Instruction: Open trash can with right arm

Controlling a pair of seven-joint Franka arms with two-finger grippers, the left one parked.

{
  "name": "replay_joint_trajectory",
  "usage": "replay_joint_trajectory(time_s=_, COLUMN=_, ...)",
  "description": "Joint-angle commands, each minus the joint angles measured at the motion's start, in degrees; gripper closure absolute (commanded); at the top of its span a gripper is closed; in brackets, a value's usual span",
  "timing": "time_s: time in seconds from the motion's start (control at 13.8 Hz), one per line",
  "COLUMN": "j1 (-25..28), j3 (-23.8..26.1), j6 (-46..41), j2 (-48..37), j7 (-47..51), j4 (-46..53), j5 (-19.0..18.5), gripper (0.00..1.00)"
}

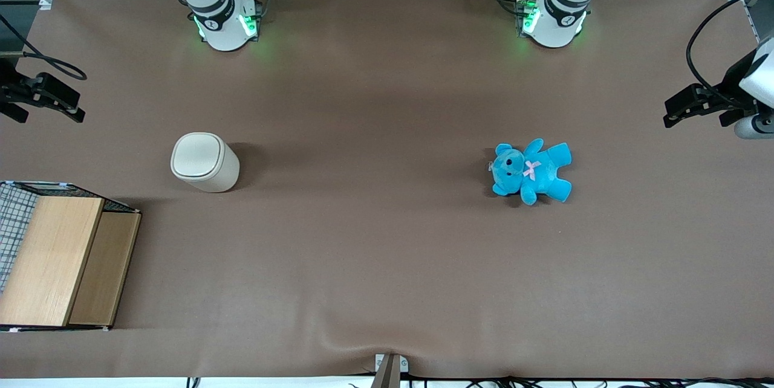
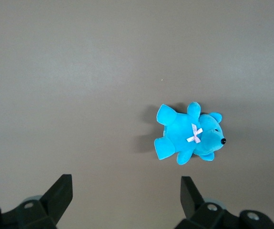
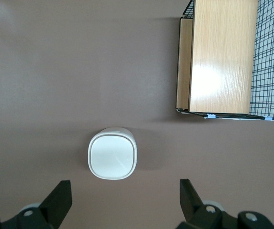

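The trash can is a small cream-white bin standing upright on the brown table, toward the working arm's end. Its rounded-square flip lid lies flat and closed. My right arm's gripper hangs high above the table with its black fingers spread wide apart and nothing between them. The can stands apart from the fingers, untouched. In the front view the gripper shows at the picture's edge, off to the side of the can.
A wooden box in a black wire basket sits nearer to the front camera than the can, at the table's edge. A blue teddy lies toward the parked arm's end and also shows in the left wrist view.
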Motion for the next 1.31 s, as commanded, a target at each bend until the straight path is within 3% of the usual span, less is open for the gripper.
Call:
replay_joint_trajectory(time_s=0.0, j1=-0.98, j3=0.68, j6=-0.45, j2=-0.36, j7=0.59, j4=0.11, j5=0.82, gripper=0.00)
replay_joint_trajectory(time_s=1.23, j1=-0.45, j3=0.68, j6=-1.77, j2=4.91, j7=0.76, j4=-2.87, j5=0.46, gripper=0.00)
